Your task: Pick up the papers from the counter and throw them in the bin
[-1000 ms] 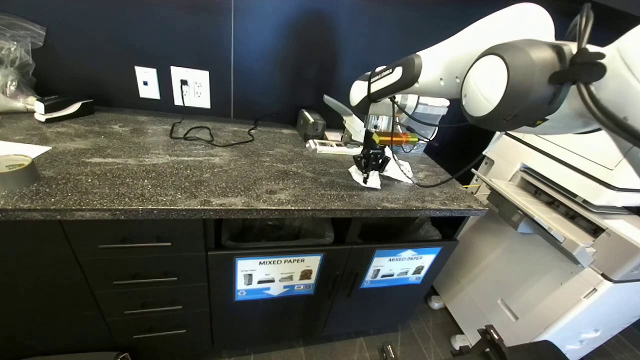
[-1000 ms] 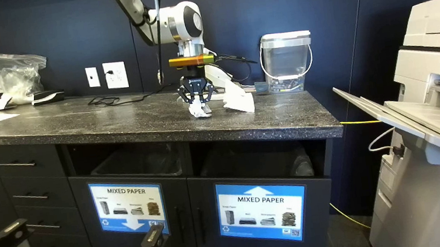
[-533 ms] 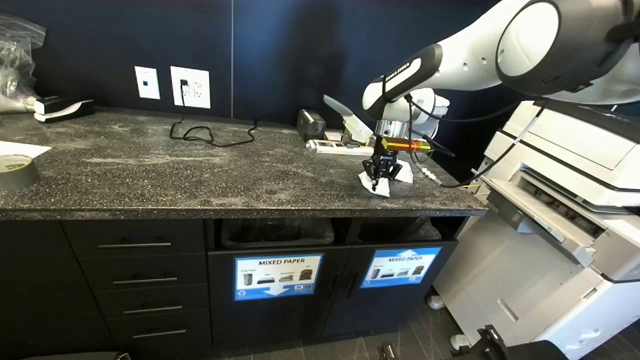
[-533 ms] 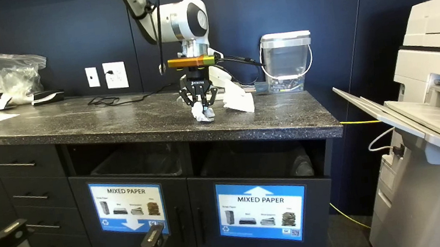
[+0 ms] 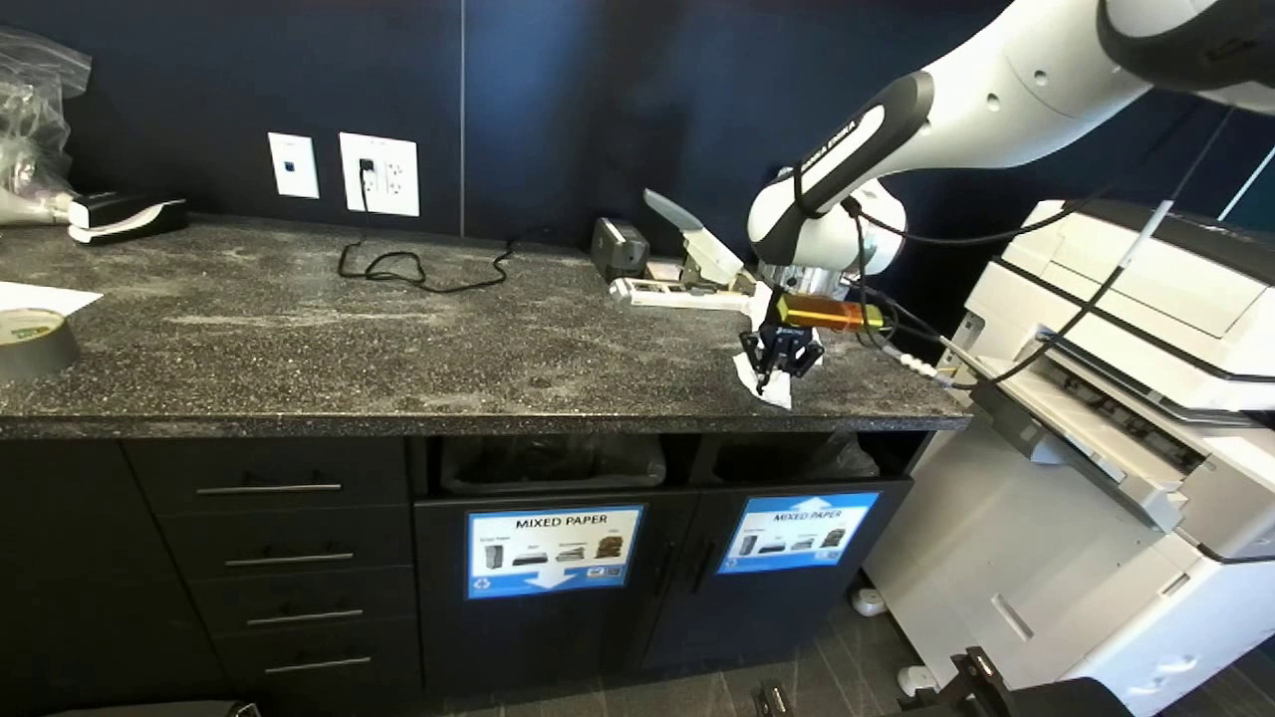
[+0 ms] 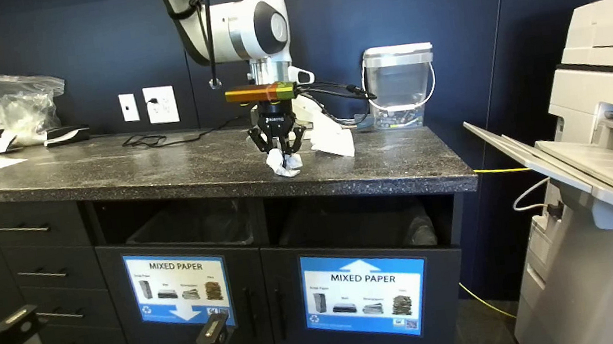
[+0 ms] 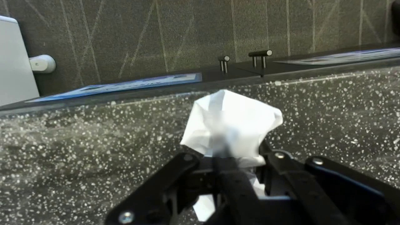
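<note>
Speckled dark counter runs above the bin, its inside mostly shadowed. The claw, nearly closed, pinches a crumpled paper just back from the counter's front edge; a second paper lies farther back. Carrying seems the step in hand; next, the crumpled paper must clear that edge and lower to the bin's opening. Whether it touches the counter cannot be told; the wrist view blurs the grip.
</note>
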Controlling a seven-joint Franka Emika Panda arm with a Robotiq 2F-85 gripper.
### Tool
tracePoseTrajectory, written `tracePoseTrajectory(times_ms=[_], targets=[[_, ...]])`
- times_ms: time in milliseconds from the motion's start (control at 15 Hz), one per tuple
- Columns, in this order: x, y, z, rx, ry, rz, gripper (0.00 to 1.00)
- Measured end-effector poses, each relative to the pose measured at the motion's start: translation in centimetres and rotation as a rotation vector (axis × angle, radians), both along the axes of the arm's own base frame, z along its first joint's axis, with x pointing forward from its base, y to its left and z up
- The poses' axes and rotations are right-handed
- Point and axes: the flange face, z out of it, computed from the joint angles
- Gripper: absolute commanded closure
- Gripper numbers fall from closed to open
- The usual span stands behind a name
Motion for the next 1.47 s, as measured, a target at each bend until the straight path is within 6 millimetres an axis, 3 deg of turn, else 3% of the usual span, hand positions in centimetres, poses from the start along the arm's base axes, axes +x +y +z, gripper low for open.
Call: tracePoseTrajectory(times_ms=[533,867,1467], targets=[[-7.3,-0.6,-0.3,-0.004,-0.117,-0.02,0.95],[-11.1,-0.9,-2.1,0.0,-0.134,-0.031,0.95],[-15.3,-1.4,-6.2,0.032,-0.302,-0.012,0.95]])
